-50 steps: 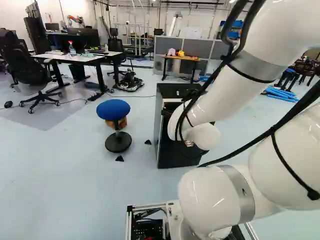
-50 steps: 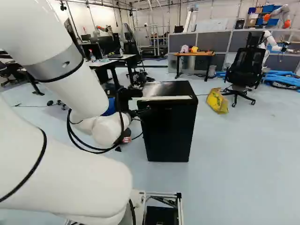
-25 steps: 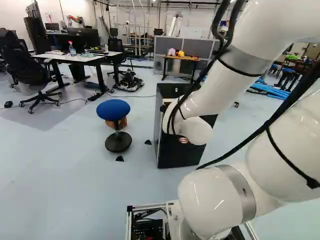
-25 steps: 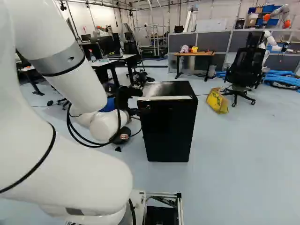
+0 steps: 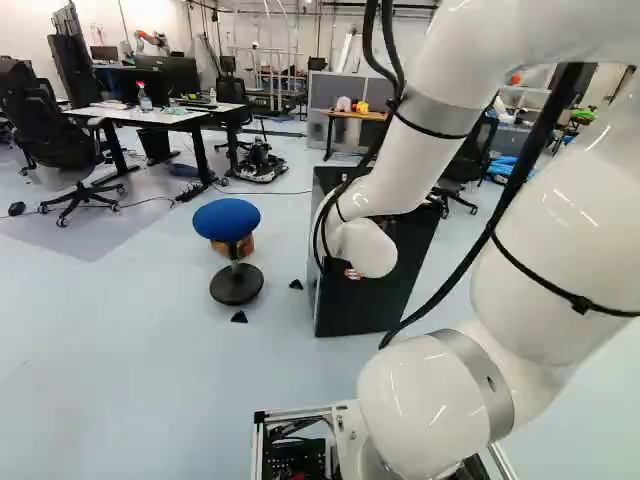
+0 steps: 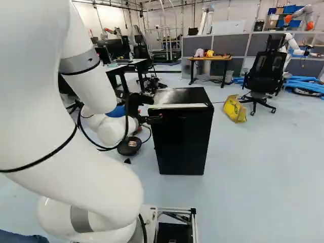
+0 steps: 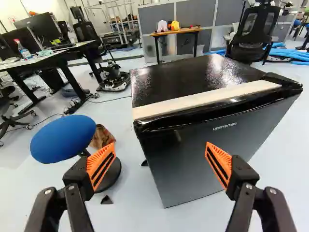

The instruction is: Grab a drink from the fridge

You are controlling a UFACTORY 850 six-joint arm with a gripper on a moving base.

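In the right base view my gripper [image 6: 152, 119] is beside the upper front edge of the black fridge [image 6: 183, 139], its fingers partly hidden. The wrist view has the gripper [image 7: 159, 159] wide open, nothing gripped, with orange pads [image 7: 100, 166] on either side. Ahead of it stands the fridge [image 7: 203, 157], its door closed, a pale strip running along the top front edge. The fridge's near upper corner lies ahead, between the two fingers' lines. In the left base view my arm covers much of the fridge [image 5: 350, 305]. No drink shows.
A blue-topped stool [image 5: 227, 220] stands beside the fridge, with a brown object behind its post. Desks [image 5: 150, 115] and office chairs are farther back. On the fridge's other side lies a yellow bag [image 6: 234, 109] near a black chair [image 6: 263, 73]. Another robot [image 6: 291, 44] stands far behind.
The arm has swung leftward in the left base view, and its upper links have shifted right in the right base view. The gripper remains close to the fridge's front edge. The base and fridge have not moved.
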